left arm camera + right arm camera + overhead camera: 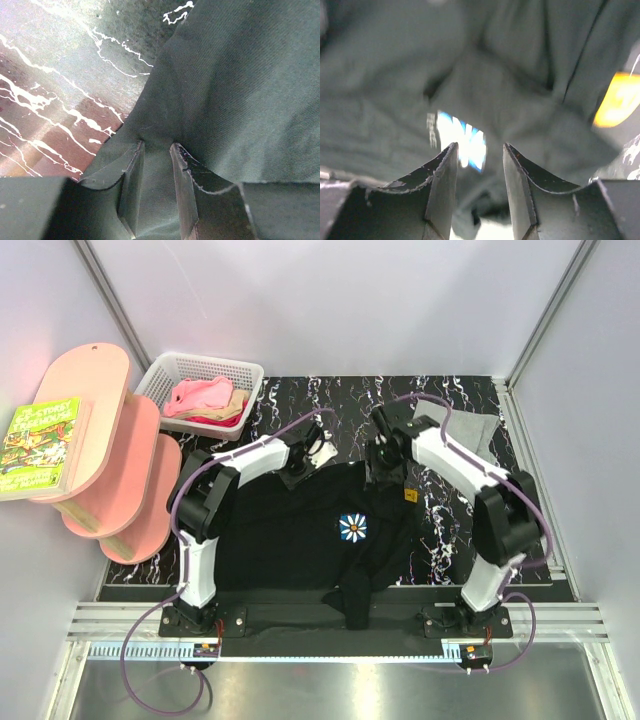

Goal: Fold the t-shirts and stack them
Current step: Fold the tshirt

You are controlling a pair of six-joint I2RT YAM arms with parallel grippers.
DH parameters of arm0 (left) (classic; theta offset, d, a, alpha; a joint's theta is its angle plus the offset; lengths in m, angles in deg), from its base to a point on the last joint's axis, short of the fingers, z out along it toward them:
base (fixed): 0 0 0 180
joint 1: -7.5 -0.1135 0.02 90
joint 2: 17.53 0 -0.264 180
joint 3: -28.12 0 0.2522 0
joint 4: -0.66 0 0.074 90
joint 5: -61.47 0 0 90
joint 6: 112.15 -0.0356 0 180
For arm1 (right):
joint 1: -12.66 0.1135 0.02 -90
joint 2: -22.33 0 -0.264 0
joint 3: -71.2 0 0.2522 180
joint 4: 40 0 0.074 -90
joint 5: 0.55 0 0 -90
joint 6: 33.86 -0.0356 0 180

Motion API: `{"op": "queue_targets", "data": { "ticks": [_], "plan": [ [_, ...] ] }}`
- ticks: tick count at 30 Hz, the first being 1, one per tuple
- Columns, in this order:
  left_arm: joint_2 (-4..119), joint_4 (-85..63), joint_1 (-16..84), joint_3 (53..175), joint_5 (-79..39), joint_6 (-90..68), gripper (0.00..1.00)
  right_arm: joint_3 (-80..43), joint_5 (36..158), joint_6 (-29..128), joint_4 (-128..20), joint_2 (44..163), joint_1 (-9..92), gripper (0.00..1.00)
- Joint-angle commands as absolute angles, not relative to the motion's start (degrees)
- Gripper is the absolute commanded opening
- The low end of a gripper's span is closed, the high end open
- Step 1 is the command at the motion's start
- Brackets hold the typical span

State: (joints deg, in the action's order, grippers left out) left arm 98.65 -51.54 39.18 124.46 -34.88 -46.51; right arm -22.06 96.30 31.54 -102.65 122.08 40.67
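A black t-shirt (300, 535) with a white daisy print (352, 528) lies spread on the marbled table, one corner hanging over the near edge. My left gripper (303, 466) is at the shirt's far left edge. In the left wrist view it (156, 145) is part open over a fold of the black cloth (240, 85), which fills the gap between the fingers. My right gripper (384, 474) hovers over the shirt's far right part. In the right wrist view it (480, 146) stands open with nothing between its fingers, above the blurred black cloth (380, 90) and daisy print (462, 140). A light grey t-shirt (472, 428) lies at the back right.
A white basket (170, 368) at the back left holds pink, tan and red shirts (205, 400). A pink tiered shelf (110, 450) with a book (38, 445) stands at the left. A small yellow tag (408, 497) shows on the black shirt.
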Motion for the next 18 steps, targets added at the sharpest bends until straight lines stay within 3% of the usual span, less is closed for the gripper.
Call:
{"op": "queue_targets", "data": {
  "ticks": [1, 18],
  "plan": [
    [97.43, -51.07, 39.50, 121.68, -34.33, -46.32, 0.34, -30.61, 92.18, 34.78, -102.01, 130.78, 39.38, 0.48],
    [94.09, -50.81, 40.20, 118.96, -33.80, -47.02, 0.34, -38.18, 94.02, 37.33, -101.93, 143.71, 34.02, 0.43]
  ]
}}
